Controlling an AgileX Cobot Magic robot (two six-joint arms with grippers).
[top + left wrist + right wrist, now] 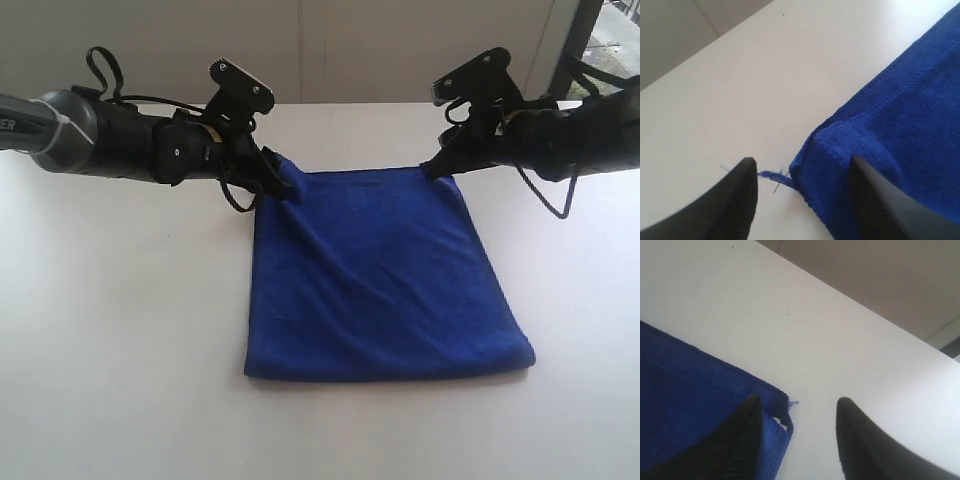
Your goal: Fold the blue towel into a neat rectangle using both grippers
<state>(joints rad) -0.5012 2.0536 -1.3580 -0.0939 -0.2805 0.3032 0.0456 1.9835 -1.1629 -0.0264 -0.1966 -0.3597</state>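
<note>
Royal-blue towel [385, 280] lies doubled at frame centre on the white table [120, 330], and its rounded lower edge appears to be the fold. Step in hand, as judged: release after a fold. Jaws of the left gripper [801, 165] stand apart astride the upper-left corner. Jaws of the right gripper [797, 402] stand apart, one over the upper-right corner. The next move likely calls for lifting clear, then re-gripping two corners for a second fold.

I am looking across a white table [120, 330]. A pale wall [400, 50] is running behind it, and a window [615, 45] is showing at the far right.
</note>
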